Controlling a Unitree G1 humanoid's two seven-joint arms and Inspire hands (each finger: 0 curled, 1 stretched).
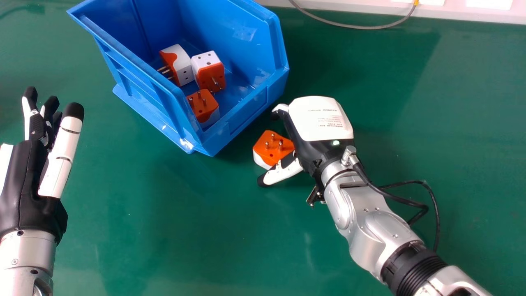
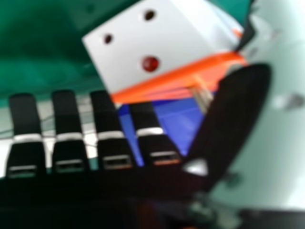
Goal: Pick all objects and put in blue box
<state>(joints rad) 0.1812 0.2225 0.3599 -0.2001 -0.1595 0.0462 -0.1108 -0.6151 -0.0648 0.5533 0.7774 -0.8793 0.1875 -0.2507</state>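
My right hand, in the head view, is low over the table, back upward, fingers open. An orange and white plug adapter, prongs up, lies on the table beside its palm, close to the thumb. In the right hand view the adapter appears beyond the open hand; whether they touch, I cannot tell. The blue box holds an adapter with prongs sideways, one with white top and one with prongs up. At the left edge my left hand is open, fingers pointing forward.
The box's near corner stands just left of the loose adapter. A grey cable loops along the back edge of the green table. Black cables hang beside my right forearm.
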